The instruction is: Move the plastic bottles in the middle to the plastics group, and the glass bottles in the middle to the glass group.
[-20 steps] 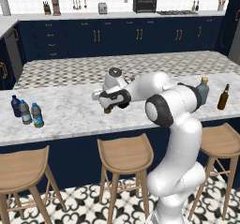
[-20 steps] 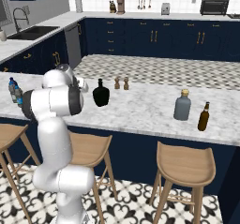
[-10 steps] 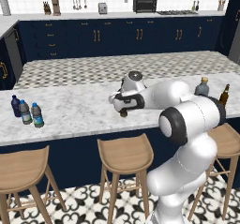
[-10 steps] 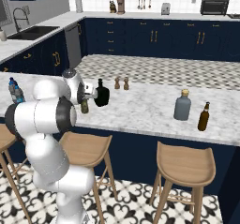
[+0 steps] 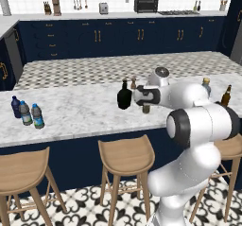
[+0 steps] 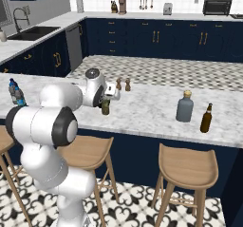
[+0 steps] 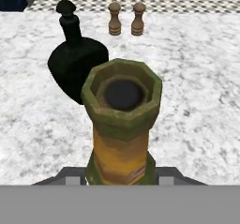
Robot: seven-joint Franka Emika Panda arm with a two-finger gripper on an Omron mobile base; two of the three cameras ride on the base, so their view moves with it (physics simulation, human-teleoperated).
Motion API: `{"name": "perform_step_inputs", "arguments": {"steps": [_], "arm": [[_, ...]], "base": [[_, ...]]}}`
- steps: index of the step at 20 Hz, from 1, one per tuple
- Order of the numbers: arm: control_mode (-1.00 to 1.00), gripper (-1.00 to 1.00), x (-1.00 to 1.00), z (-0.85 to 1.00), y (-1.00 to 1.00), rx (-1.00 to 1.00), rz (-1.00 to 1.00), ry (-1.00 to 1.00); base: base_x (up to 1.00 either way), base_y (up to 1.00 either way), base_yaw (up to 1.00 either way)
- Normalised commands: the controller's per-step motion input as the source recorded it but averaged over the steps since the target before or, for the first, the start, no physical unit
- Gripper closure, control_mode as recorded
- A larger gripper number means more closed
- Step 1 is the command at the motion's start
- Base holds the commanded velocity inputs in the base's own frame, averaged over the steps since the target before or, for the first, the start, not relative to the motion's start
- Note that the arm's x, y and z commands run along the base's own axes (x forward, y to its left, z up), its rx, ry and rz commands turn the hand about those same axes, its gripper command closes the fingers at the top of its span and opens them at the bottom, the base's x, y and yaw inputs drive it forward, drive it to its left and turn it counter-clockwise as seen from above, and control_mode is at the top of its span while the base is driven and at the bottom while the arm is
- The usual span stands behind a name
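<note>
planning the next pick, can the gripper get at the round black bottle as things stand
Probably not yet. The gripper appears closed around the olive-green bottle, so it is occupied. Otherwise the black bottle stands close behind it on the marble counter, with its near side unobstructed; the two brown shakers sit farther back.

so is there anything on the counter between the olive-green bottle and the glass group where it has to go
Nothing visible. The olive-green bottle sits at the tool, and the marble counter from there to the grey-blue bottle and the brown beer-type bottle is bare. The black bottle and the two shakers stand off that line.
</note>
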Motion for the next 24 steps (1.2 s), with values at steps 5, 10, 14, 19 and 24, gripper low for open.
{"name": "perform_step_inputs", "arguments": {"steps": [5, 10, 14, 19, 24], "arm": [[-1.0, 1.0, -0.04, 0.0, -1.0, 0.0, -0.12, 0.01], [-1.0, 1.0, 0.0, 0.0, -1.0, 0.0, -0.14, 0.0], [-1.0, 1.0, -0.04, 0.0, -0.99, 0.0, -0.15, 0.03], [-1.0, 1.0, -0.12, -0.33, -0.63, 0.0, -0.08, 0.02], [-1.0, 1.0, 0.0, -0.12, -0.42, 0.0, 0.0, -0.04]], "base": [[0.0, 0.0, 0.0], [0.0, 0.0, 0.0], [0.0, 0.0, 0.0], [0.0, 0.0, 0.0], [0.0, 0.0, 0.0]]}}
